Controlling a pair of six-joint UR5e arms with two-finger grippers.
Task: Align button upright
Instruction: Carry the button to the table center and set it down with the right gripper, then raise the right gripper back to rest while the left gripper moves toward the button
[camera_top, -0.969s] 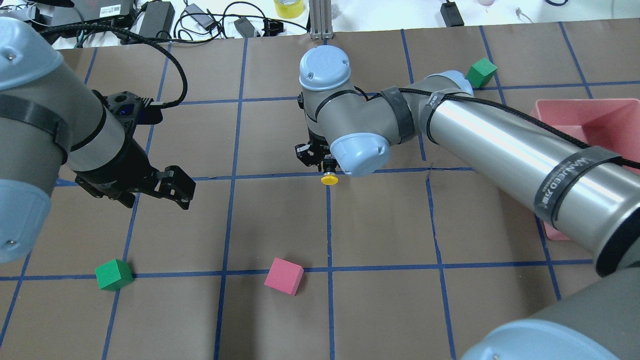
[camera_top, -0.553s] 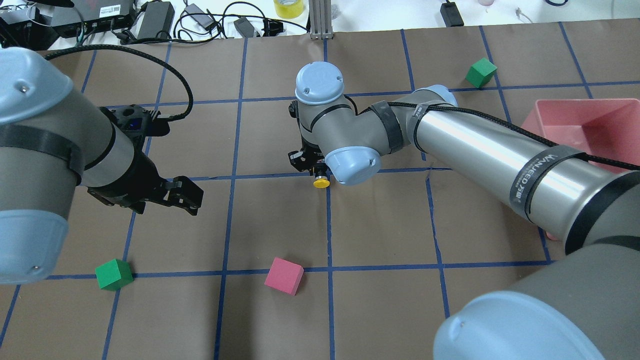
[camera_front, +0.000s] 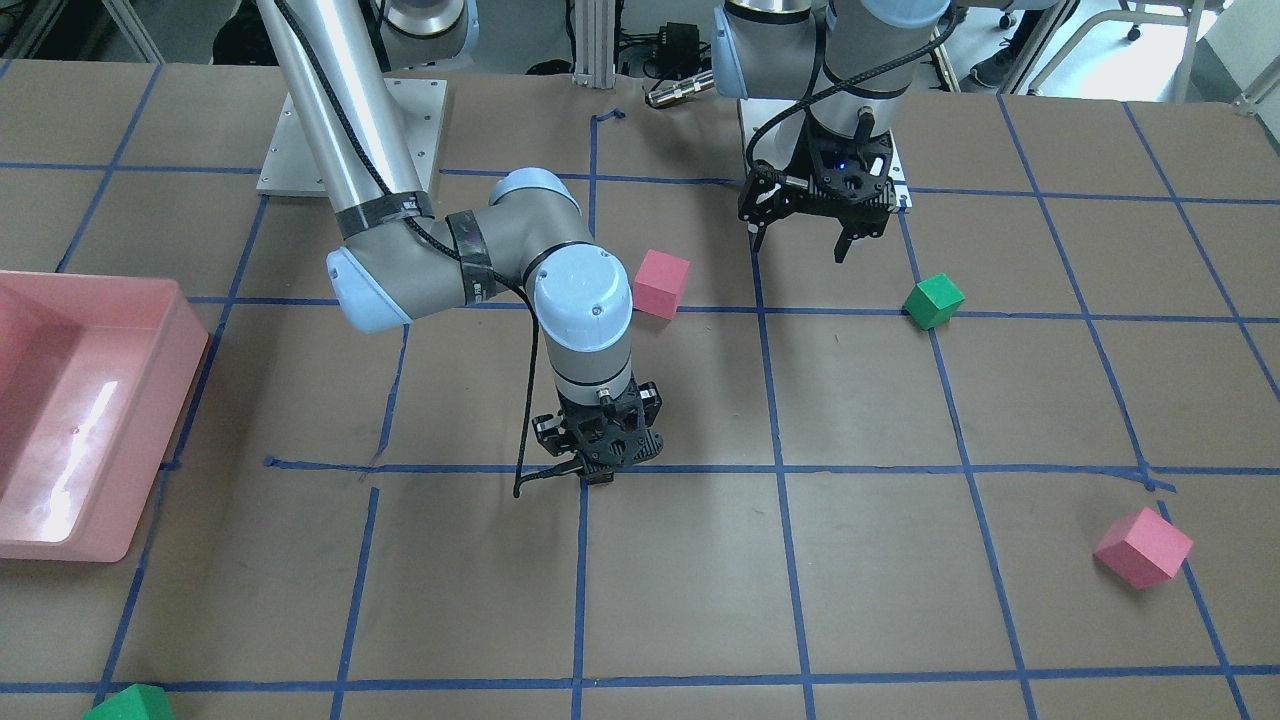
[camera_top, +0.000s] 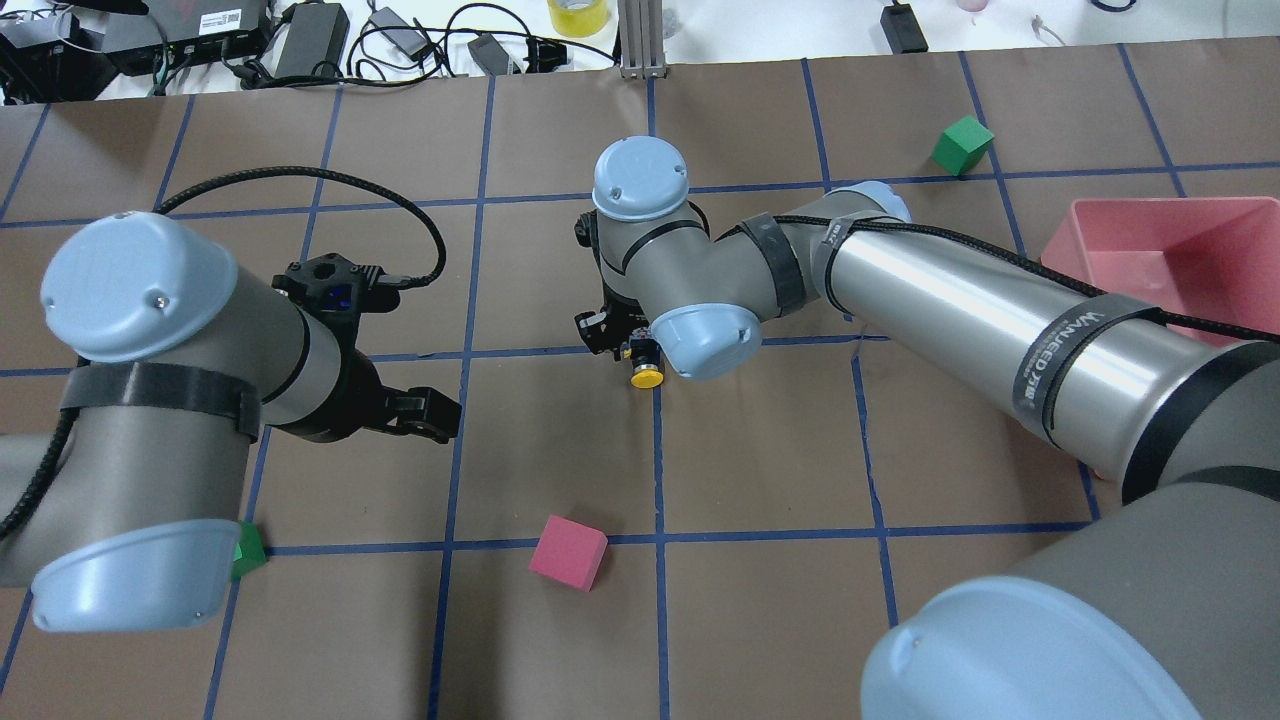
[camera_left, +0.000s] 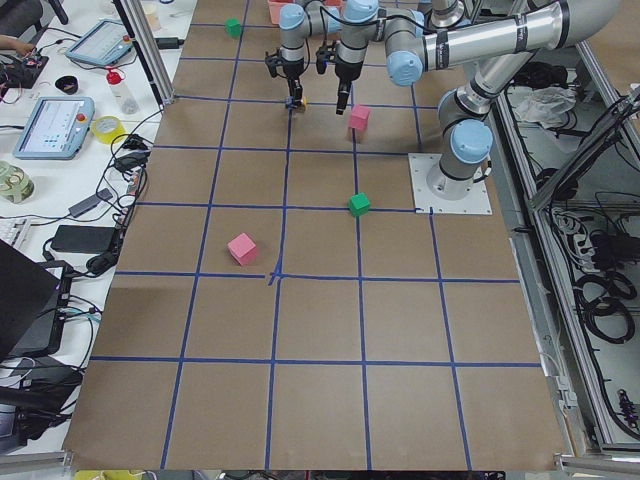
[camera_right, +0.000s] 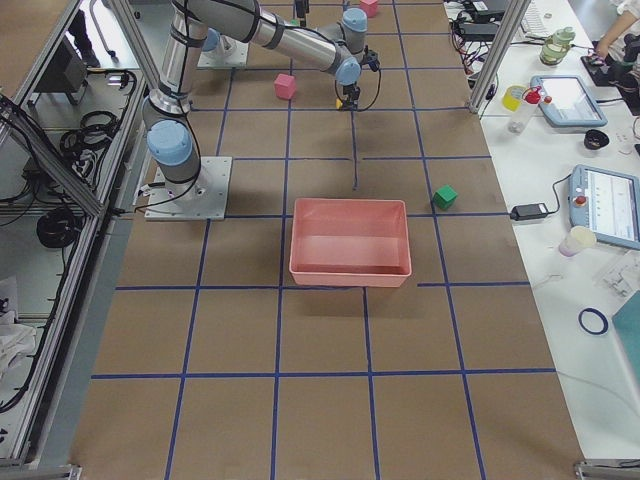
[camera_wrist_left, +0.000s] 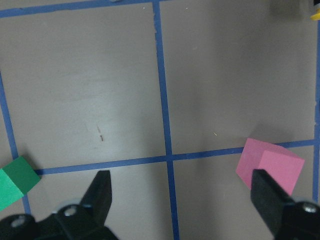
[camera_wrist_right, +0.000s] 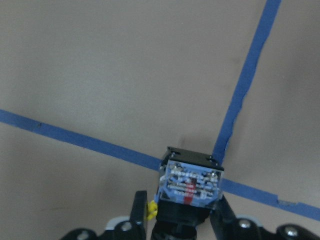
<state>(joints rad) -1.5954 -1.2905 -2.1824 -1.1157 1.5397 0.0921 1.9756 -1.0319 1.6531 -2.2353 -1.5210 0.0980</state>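
The button (camera_top: 645, 378) shows its round yellow cap just below my right wrist, over a crossing of blue tape lines. My right gripper (camera_top: 625, 345) is shut on it, low over the table (camera_front: 598, 472). In the right wrist view the button's dark and bluish base block (camera_wrist_right: 190, 182) sits between the fingers, with a sliver of yellow cap at its lower left. It is held tilted, cap toward the robot's side. I cannot tell whether it touches the table. My left gripper (camera_top: 425, 415) hangs open and empty to the left, its fingers (camera_wrist_left: 100, 192) spread wide above the paper.
A pink cube (camera_top: 568, 552) lies near the front centre, and a green cube (camera_top: 248, 552) is half hidden under my left arm. Another green cube (camera_top: 962, 145) sits at the far right. A pink bin (camera_top: 1170, 250) stands at the right edge. A second pink cube (camera_front: 1142, 547) lies far left.
My left arm has swung right and nearer, carrying its open gripper toward the centre. My right gripper, still holding the button, has shifted slightly left and nearer.
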